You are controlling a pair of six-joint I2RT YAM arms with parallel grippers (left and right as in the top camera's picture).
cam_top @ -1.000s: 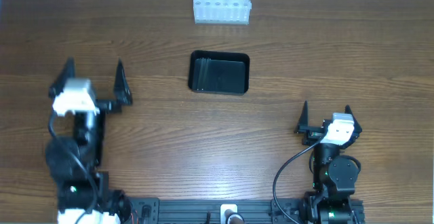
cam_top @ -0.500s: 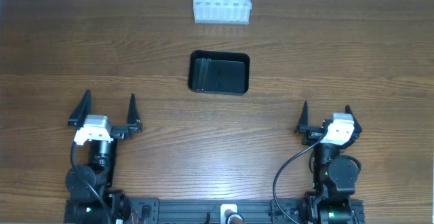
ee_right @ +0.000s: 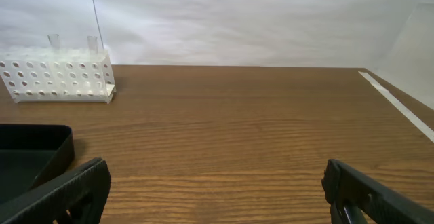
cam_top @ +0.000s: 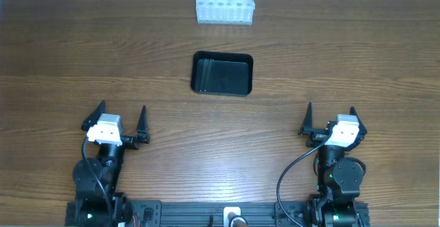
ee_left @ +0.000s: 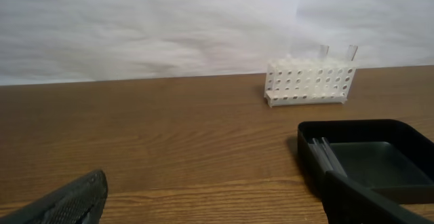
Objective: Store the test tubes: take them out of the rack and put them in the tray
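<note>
Both pincers gape wide and empty. The left gripper (cam_top: 120, 114) and right gripper (cam_top: 331, 110) sit well short of the black tray (cam_top: 249, 76), one to each side. The white rack (cam_top: 225, 8) stands beyond the tray with two test tubes (ee_left: 351, 51) upright in it. The likely next move is none, with both arms staying at rest.

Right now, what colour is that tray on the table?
Black; the tray shows best in the top view.

table (cam_top: 137, 41): brown wood | backdrop (ee_left: 135, 20): white | tape strip (ee_right: 397, 104): white, on table
</note>
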